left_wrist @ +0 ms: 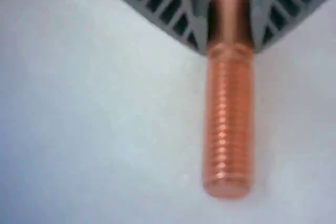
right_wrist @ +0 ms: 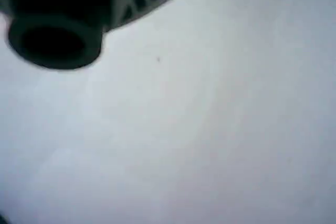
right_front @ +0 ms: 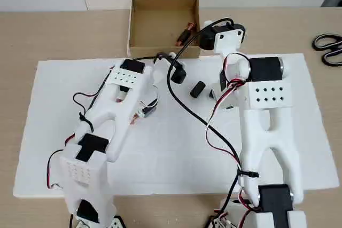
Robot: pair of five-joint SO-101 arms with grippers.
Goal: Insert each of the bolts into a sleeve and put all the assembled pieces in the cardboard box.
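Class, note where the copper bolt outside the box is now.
Left wrist view: the copper bolt is clamped in the left gripper, its threaded end sticking out over the white sheet.

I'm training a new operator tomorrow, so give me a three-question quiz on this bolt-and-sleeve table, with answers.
1. True or false: the left gripper has empty jaws.
2. What lies in the cardboard box? A a roll of tape; B a copper and black piece; C nothing.
3. Do the scissors lie on the white sheet or off it?
Key: 1 false, its jaws are shut on a copper bolt. 2 B. 3 off it, on the bare table.
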